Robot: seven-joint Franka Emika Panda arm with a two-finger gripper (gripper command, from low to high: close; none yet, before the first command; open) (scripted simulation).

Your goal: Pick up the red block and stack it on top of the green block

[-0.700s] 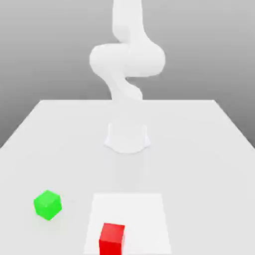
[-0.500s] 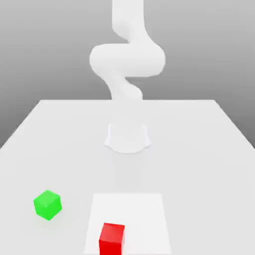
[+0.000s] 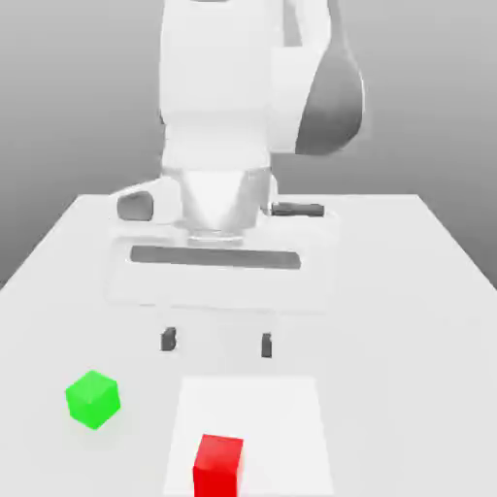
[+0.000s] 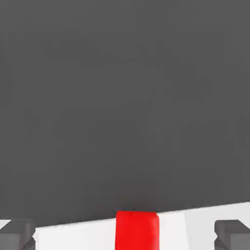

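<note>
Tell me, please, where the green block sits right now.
In the exterior view the green block rests on the table at the near left, apart from the red block, which lies to its right and nearer the camera.

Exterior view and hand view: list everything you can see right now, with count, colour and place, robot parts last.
small matte red cube: one, bright red, on the paler square patch near the front table edge; also in the hand view.
small matte green cube: one, bright green, on the table toward the exterior view's left, apart from the red cube.
paler square patch: one, white, front centre of the table.
flat white table: one, white.
robot arm: one, white with grey.
end effector: one, dark fingertips spread open, empty, behind the red cube.
</note>
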